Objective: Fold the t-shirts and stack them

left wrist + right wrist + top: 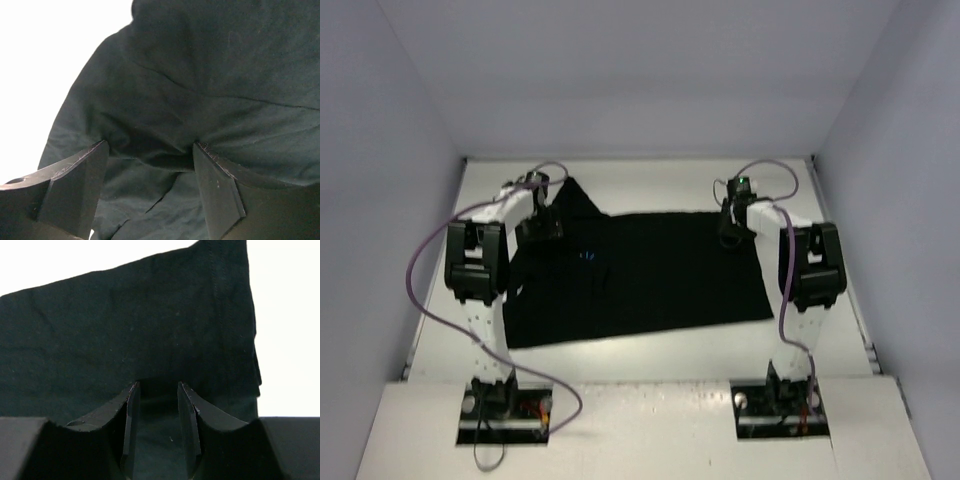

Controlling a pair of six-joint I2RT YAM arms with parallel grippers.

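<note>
Left pincer (150,145) is released, straddling the plain black cloth t-shirt (650,275) on the white counter (650,350). Right pincer (158,385) is narrowed; grip cannot be told. Probable step: seizing the far edge. Next: clench both, fold nearward.

Pale, flat worktop (650,190), filling the middle of the top view. Spread directly on it, one black t-shirt (660,280), mostly flat, reaching from centre left to centre right of the frame. Sleeve (575,200) peaking towards the upper left. Tiny blue mark (588,254) left of centre on the cloth. Bare white worktop bordering the cloth in both wrist views.
</note>
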